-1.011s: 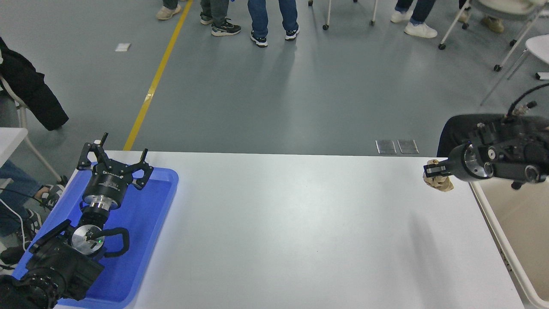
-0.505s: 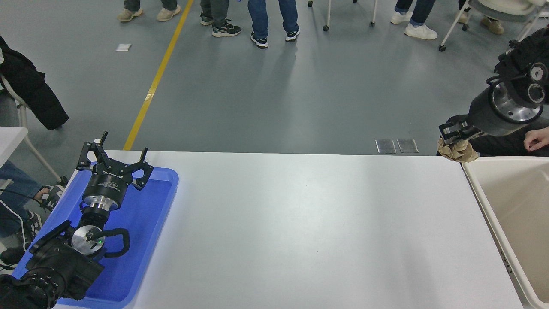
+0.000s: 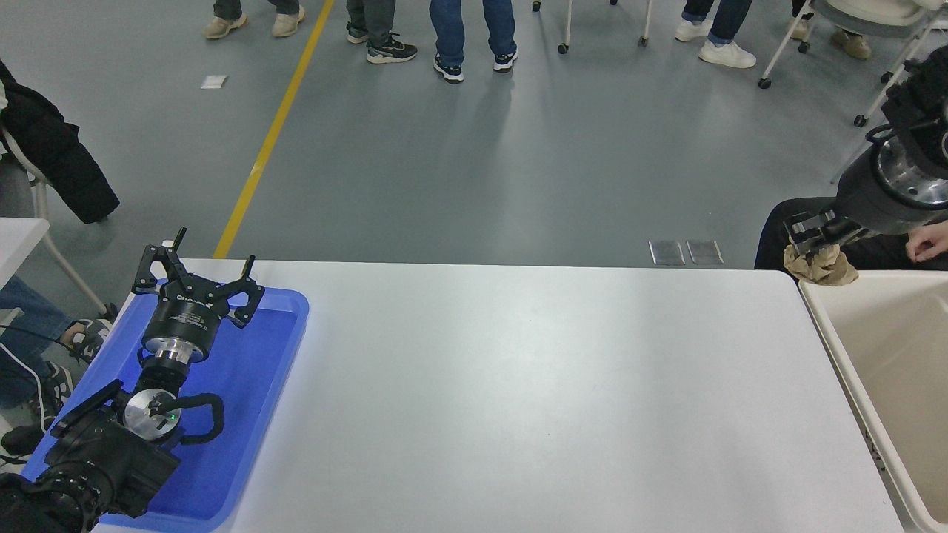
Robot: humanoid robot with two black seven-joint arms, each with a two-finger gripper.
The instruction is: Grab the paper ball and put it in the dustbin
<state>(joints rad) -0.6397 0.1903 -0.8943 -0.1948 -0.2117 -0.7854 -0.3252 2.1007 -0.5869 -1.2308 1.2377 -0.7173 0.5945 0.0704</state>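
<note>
My right gripper (image 3: 815, 235) comes in from the right edge and is shut on the tan crumpled paper ball (image 3: 820, 265). It holds the ball in the air over the far left corner of the cream-beige dustbin (image 3: 837, 348), which stands at the table's right end. My left gripper (image 3: 196, 277) is parked over the blue tray at the lower left, with its fingers spread open and nothing in them.
A shallow blue tray (image 3: 244, 414) lies at the table's left end under my left arm. A person sits behind the dustbin, with a hand (image 3: 926, 240) near my right arm. Several people's legs stand on the floor beyond the table.
My right gripper has carried the paper ball, already held in the air above the table's right part, further up and to the right, to above the dustbin's far left corner. The left arm has not moved.
</note>
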